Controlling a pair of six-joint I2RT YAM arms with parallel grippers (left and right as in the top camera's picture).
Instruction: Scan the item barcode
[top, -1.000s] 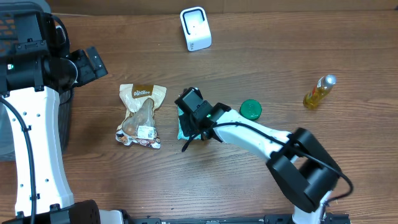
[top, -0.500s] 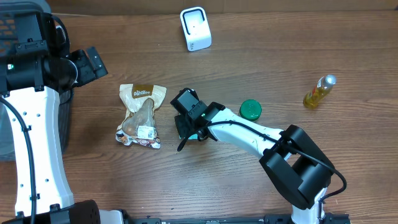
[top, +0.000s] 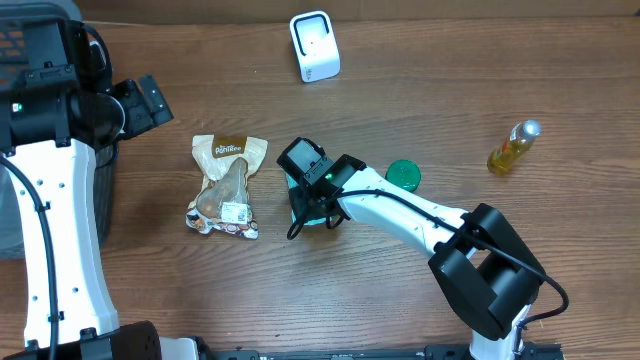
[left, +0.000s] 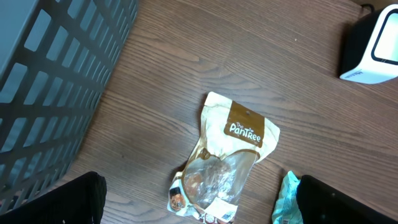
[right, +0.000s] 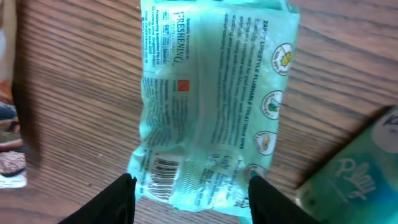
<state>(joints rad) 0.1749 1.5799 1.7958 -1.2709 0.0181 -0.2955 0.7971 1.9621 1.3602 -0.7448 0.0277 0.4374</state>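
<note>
Two fingers of the right gripper (right: 189, 200) stand apart over the near end of the teal wipes packet (right: 211, 93), one off each long edge, with no pinch visible. The packet lies flat on the table (top: 580, 80), near the middle of the overhead frame. In the right wrist view its long axis runs from the fingers toward the top of the frame, so closing would likely catch that end across its width. The left gripper (top: 148, 100), fingers wide apart and empty, hangs well off at the upper left, so the right arm is far nearer. Only the right wrist view shows the barcode (right: 163, 171), face up at the lower left. The overhead view shows the scanner (top: 314, 46) at top centre, well apart from the packet.
</note>
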